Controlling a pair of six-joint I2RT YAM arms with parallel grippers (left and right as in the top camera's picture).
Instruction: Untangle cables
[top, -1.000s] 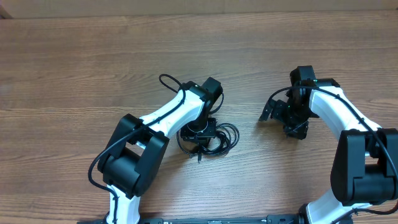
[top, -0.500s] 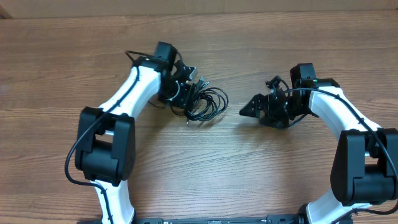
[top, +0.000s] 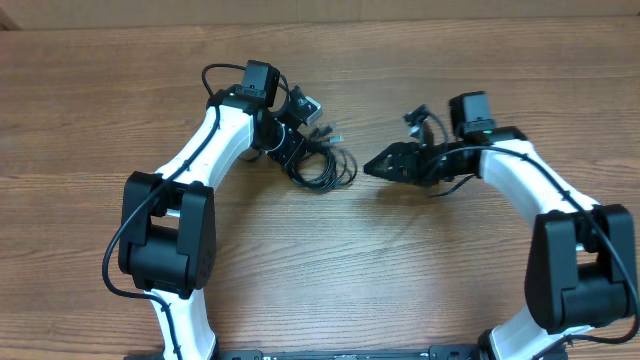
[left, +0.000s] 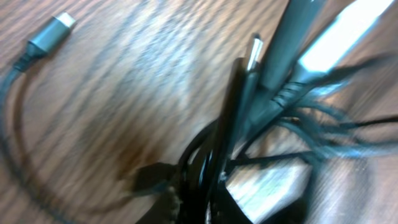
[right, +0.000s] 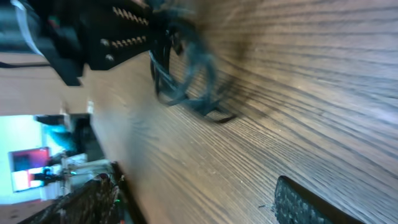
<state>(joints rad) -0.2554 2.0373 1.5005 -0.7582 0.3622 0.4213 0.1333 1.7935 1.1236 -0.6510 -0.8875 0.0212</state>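
Observation:
The cables (top: 325, 168) lie as a bunch of thin black loops left of the table's middle. My left gripper (top: 298, 158) is at the bunch's left side, shut on the cables. In the left wrist view the black strands (left: 208, 162) run down between the jaws, blurred by motion. A silver-tipped plug (left: 53, 30) lies loose at the top left, and another plug (left: 254, 53) points up. My right gripper (top: 385, 165) points left, just right of the bunch, open and holding nothing. Its wrist view shows the cables (right: 183, 74) ahead, one finger pad (right: 305, 205) and my left gripper (right: 112, 37).
The wooden table (top: 320, 280) runs to a back edge along the top of the overhead view. Both white arms bend in from the front corners. In the right wrist view the table edge (right: 124, 186) shows at the lower left, with room clutter beyond it.
My left arm has swung up and to the left, dragging the cables toward the table's back edge. My right gripper has turned and reached left toward the bunch, and its jaws have narrowed a little.

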